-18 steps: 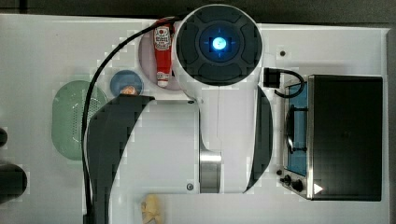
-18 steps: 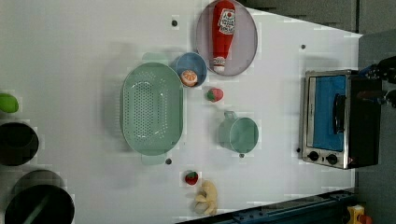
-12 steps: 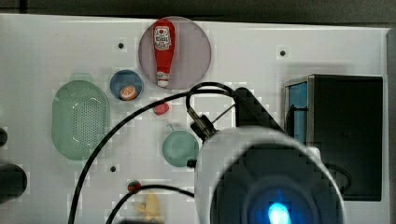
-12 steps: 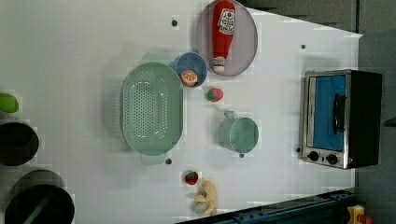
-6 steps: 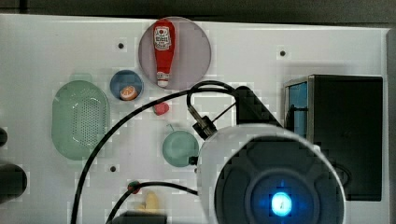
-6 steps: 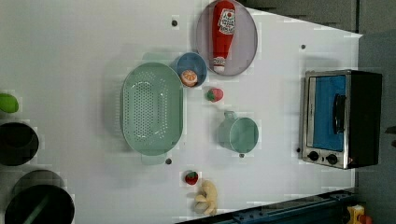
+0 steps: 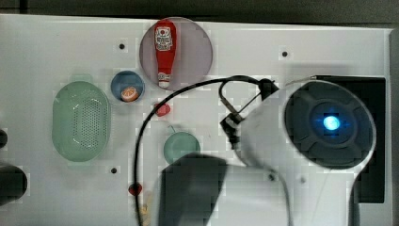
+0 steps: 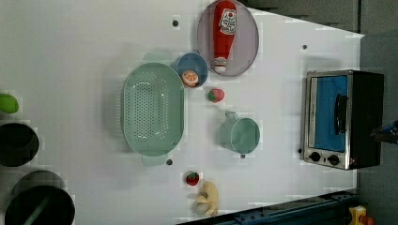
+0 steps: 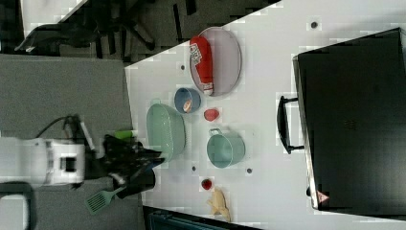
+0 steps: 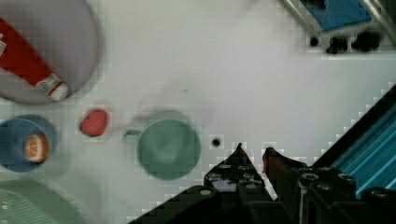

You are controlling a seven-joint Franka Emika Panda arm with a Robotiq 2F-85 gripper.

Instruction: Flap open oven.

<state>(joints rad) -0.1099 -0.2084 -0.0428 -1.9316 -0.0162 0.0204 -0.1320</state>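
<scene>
The oven (image 8: pixel 342 119) stands at the left view's right edge, its blue glass door shut and its bar handle (image 8: pixel 341 114) across it. In the right view the oven (image 9: pixel 354 120) is a black box with the handle (image 9: pixel 282 125) facing the table's middle. In the top view my white arm (image 7: pixel 306 141) covers most of the oven (image 7: pixel 374 89). In the wrist view my gripper (image 10: pixel 254 150) hangs high over the white table, beside the green mug (image 10: pixel 168 148) and well away from the oven's knob corner (image 10: pixel 336 28). Its fingers stand almost together, holding nothing.
A ketchup bottle (image 8: pixel 224 33) lies on a grey plate (image 8: pixel 246 47). A blue bowl (image 8: pixel 192 69), a green colander (image 8: pixel 151 110), a red fruit (image 8: pixel 215 95), a small red piece (image 8: pixel 192 178) and a yellow piece (image 8: pixel 209 199) lie about. Black bowls (image 8: pixel 16 143) stand at the left view's left.
In the top view my arm has swung from the table's middle to over the oven. The oven door has stayed shut. Nothing on the table has moved.
</scene>
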